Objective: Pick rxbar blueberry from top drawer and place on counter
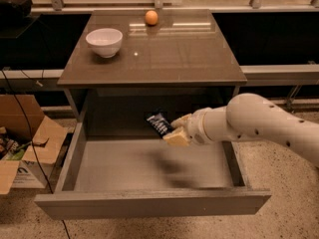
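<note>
The top drawer [149, 203] stands pulled wide open, its grey floor bare. My gripper [175, 130] is shut on the rxbar blueberry [159, 123], a dark wrapper with white lettering. It holds the bar tilted in the air above the drawer's back half, below the counter's front edge. The white arm reaches in from the right. The counter [169, 54] is the glossy grey-brown top of the cabinet.
A white bowl [104, 41] sits at the counter's back left. An orange [151, 17] sits at its back centre. An open cardboard box [25, 141] stands on the floor to the left, with a black cable beside the cabinet.
</note>
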`<state>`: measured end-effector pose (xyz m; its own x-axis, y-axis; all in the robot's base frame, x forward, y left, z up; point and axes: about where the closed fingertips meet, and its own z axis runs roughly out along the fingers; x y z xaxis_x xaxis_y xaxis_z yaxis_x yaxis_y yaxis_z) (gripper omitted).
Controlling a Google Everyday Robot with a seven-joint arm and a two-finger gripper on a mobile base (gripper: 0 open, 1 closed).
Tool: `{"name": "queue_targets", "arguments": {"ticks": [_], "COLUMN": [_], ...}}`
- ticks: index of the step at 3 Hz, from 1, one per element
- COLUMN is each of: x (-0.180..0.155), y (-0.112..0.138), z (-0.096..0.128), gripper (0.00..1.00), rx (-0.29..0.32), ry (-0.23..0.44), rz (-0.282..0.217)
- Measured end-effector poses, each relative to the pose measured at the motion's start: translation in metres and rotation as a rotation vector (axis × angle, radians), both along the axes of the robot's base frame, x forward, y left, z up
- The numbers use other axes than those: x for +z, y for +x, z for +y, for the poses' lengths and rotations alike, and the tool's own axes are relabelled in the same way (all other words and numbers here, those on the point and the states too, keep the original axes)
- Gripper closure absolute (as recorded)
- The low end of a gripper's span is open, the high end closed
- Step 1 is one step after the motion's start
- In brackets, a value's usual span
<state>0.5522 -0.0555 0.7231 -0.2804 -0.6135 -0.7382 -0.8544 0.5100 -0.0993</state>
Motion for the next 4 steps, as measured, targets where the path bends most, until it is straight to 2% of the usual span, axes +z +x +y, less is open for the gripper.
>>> {"name": "queue_targets", "arguments": {"ticks": [2, 3, 4], "x": [0.061, 0.061, 0.093], "y": [0.010, 0.010, 0.024], "z": [0.012, 0.012, 0.009], "gripper": [1.00, 1.00, 1.00], "rx": [0.045, 0.045, 0.081], "ry": [0.059, 0.059, 0.054], "rz": [-0.081, -0.081, -0.139]}}
